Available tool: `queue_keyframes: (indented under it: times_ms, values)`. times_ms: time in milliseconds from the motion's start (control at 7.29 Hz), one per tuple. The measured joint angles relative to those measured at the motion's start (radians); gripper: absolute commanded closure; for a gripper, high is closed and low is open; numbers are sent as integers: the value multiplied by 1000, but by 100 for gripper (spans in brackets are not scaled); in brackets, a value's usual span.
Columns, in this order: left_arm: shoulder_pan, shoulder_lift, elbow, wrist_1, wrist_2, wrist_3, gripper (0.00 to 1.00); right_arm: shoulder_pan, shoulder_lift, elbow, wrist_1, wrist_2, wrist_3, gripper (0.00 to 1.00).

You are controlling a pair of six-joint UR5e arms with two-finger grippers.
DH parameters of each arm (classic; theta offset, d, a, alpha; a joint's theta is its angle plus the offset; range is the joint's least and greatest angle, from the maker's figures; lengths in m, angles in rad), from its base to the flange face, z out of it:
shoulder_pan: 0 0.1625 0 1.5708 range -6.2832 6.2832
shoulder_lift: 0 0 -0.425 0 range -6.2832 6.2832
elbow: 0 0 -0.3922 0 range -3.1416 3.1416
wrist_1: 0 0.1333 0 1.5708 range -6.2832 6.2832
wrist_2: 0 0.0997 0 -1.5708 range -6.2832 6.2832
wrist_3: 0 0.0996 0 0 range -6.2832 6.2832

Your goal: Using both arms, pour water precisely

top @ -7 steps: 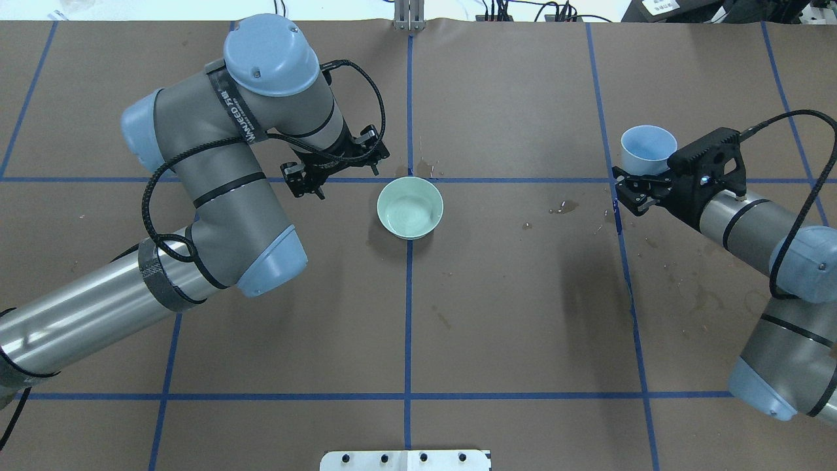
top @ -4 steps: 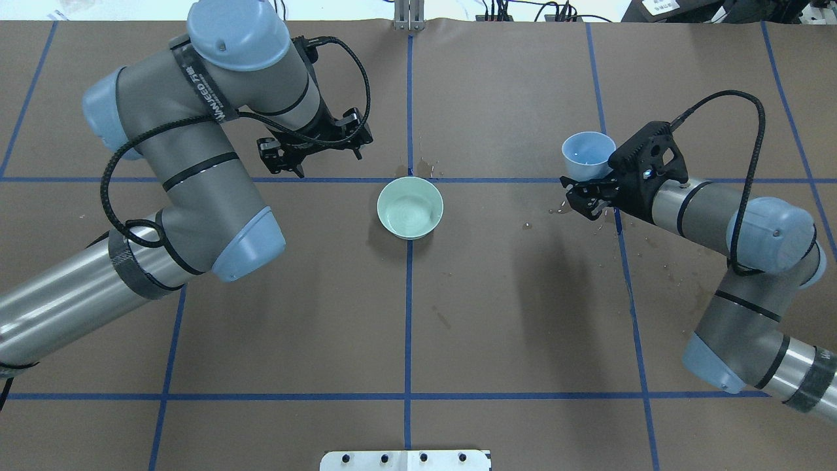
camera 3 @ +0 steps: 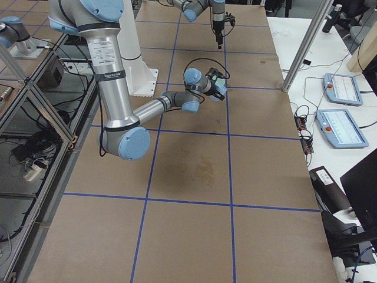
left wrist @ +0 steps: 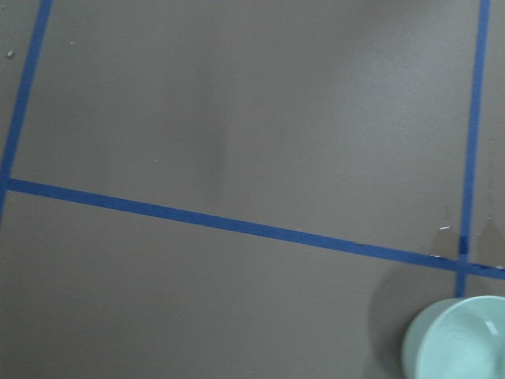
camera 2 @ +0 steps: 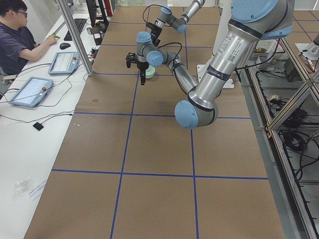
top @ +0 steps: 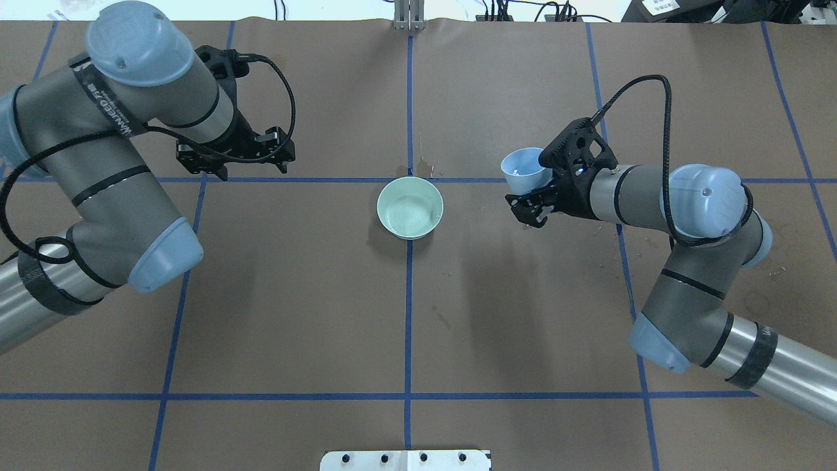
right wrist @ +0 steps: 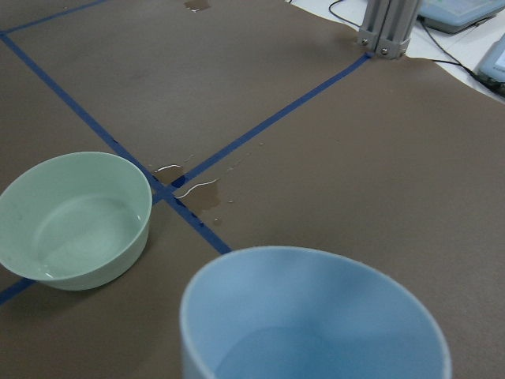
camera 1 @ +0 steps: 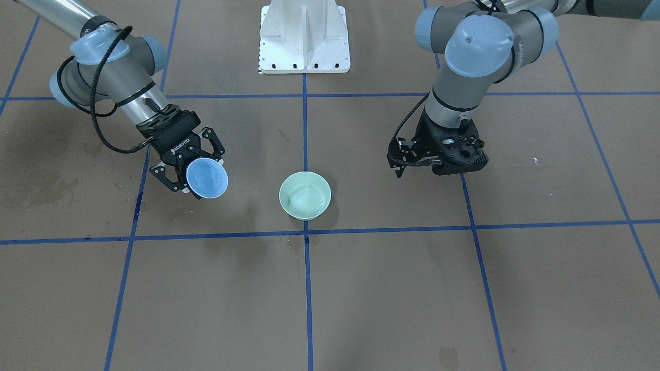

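Pouring not yet begun — right tool pinches a pale blue plastic cup holding the water, near the mint-green ceramic bowl at mid-desk; left tool spread, empty — tipping is left to do.

The overhead camera looks steeply down over the brown papered table, pale green round bowl central. The front camera faces the opposite way, white bolted pedestal at 12 o'clock. Side cameras look along the table from either end, far off. Both close wrist cameras share that bowl; the right peers over a pale blue round cup.
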Motion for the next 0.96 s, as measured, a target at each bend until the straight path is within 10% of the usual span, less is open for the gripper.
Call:
queue_keyframes:
  times_ms: [960]
  values:
    - [-53,99,-13,-10,0,104,0,-136,183,-12,-224,-85,9,100]
